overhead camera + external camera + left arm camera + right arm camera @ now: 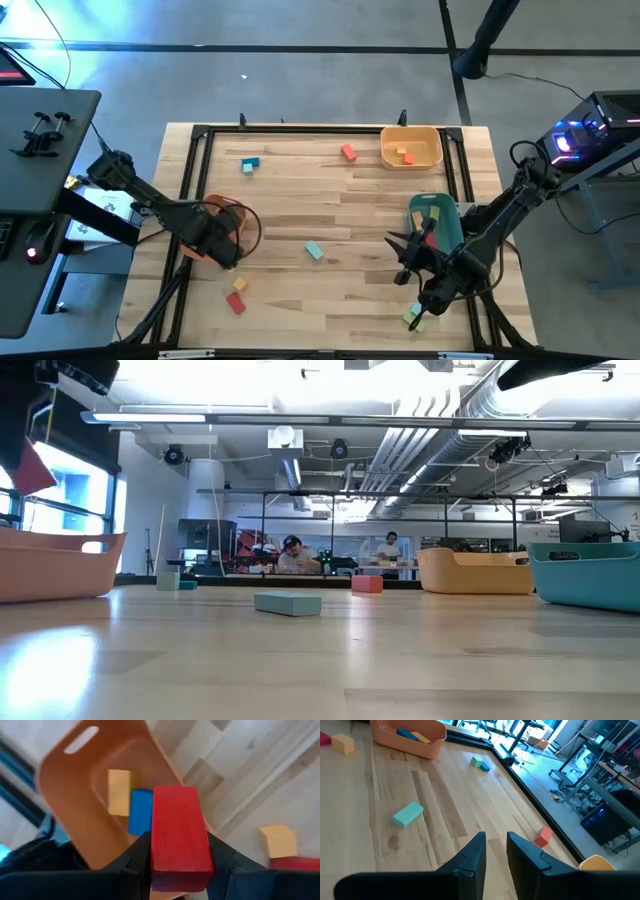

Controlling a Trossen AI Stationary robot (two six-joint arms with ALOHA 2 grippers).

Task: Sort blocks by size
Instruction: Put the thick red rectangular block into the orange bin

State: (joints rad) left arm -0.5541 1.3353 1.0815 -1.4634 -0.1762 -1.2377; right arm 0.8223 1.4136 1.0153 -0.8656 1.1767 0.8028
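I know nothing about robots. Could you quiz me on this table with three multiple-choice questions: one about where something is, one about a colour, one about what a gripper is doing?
1. Where is the left gripper?
A. over the orange bin
B. over the yellow bin
C. off the table

2. What colour is the block in the left gripper?
A. teal
B. red
C. yellow

3. What is the right gripper doing?
A. gripping a red block
B. gripping a bin
C. holding nothing

Answers:
1 A: the left wrist view shows the orange bin just beyond its fingers.
2 B: the red block sits between its fingers.
3 C: the narrow gap between its fingers shows only bare table.
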